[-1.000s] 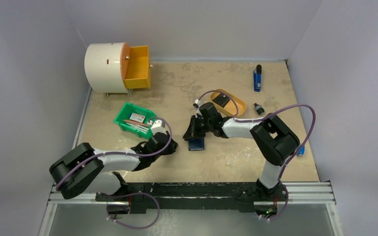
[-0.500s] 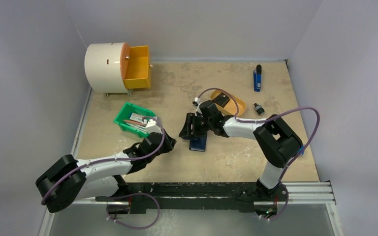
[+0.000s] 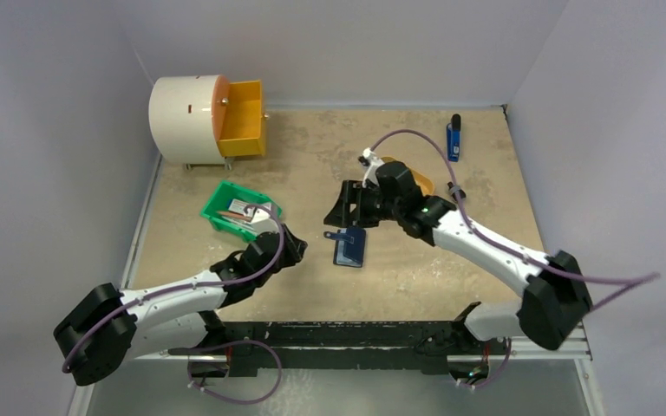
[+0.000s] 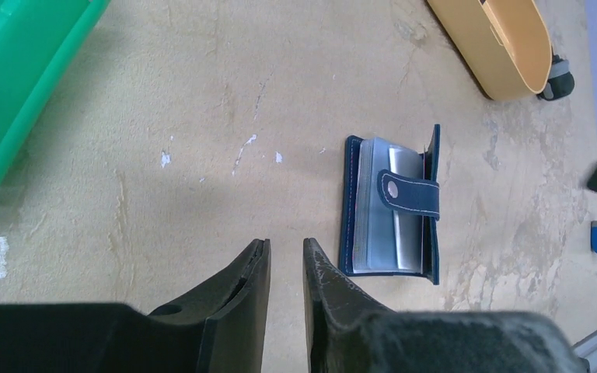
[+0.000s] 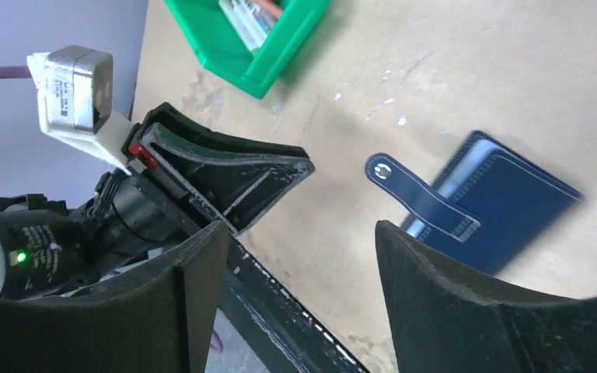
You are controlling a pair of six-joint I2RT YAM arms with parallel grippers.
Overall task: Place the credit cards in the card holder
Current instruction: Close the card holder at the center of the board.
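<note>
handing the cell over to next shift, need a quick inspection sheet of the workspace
surface: beige tabletop, white scuffs, no spill seen
job's things: blue card holder flat on the table, tab unsnapped, nothing holding it; loose cards: cannot tell
clutter: green bin with flat items, yellow tray, white drum with orange drawer
grippers: left gripper slightly open, empty; right gripper wide open, empty
cables: purple cable on each arm, clear of the card holder
surroundings: pale walls on three sides
</note>
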